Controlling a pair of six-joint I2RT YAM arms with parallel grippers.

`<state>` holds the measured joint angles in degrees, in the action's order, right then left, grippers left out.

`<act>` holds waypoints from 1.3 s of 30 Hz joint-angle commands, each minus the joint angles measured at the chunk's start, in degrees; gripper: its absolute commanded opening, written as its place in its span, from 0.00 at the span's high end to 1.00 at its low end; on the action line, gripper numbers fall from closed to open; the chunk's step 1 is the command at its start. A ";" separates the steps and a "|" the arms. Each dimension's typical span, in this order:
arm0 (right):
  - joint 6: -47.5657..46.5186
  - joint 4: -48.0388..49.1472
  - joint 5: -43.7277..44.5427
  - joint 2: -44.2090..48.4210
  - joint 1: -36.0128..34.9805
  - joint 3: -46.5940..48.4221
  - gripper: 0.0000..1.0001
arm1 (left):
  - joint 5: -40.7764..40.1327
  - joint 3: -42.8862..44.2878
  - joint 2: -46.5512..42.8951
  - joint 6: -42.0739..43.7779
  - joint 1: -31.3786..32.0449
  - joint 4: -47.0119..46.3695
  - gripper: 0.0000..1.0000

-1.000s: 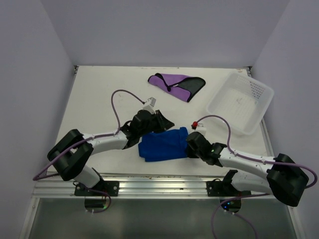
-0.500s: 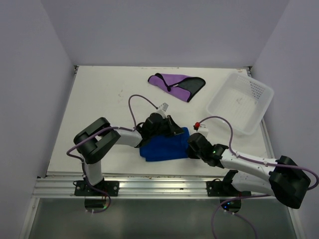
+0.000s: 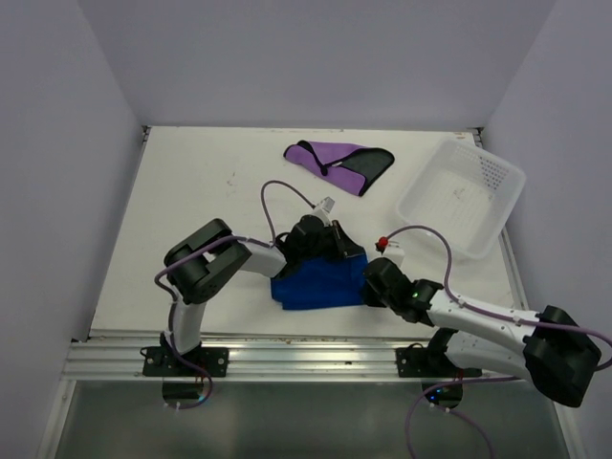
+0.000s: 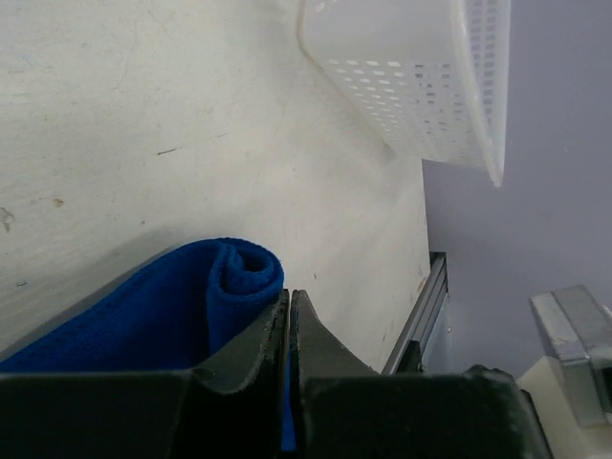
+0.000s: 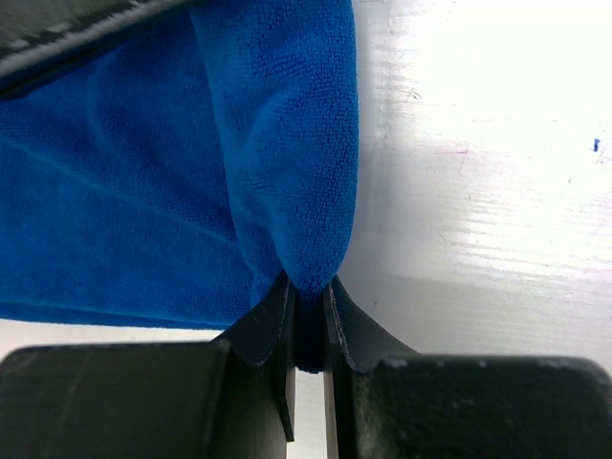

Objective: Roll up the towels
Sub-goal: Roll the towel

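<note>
Blue and fuzzy, the blue towel [image 3: 316, 279] sits at the near middle of the worktop [image 3: 191, 201], with one end curled into a small roll. The left gripper [image 3: 344, 251] is on its far right corner, jaws pressed almost together with nothing caught between them, right next to that curl. The right gripper [image 3: 371, 277] is at the towel's right edge, jaws pinching a fold of it, super clear in the wrist view. The purple towel [image 3: 339, 164] with the black section lies near the far edge, well apart. The white basket [image 3: 464, 196] is over by the right edge.
</note>
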<state>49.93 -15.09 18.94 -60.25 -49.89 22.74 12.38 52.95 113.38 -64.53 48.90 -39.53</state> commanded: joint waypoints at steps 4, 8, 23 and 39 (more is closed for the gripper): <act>-0.10 -7.14 2.77 1.18 -0.21 -1.74 1.00 | -1.65 2.07 3.68 1.33 0.67 -1.08 0.94; -0.10 -7.32 1.81 1.54 -0.21 -1.65 1.00 | -3.59 2.86 5.97 2.74 0.75 0.41 0.95; -0.10 -11.53 4.17 -0.13 -4.33 1.95 1.00 | -8.16 1.98 4.30 7.31 0.58 5.25 0.96; 4.91 -22.52 18.59 -14.53 -18.48 14.95 1.00 | -7.99 -0.39 -4.48 11.62 -4.26 12.71 0.89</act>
<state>51.90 -31.55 33.17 -71.70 -66.02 34.30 6.11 53.28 112.09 -55.99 45.78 -29.56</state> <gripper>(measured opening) 0.127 0.105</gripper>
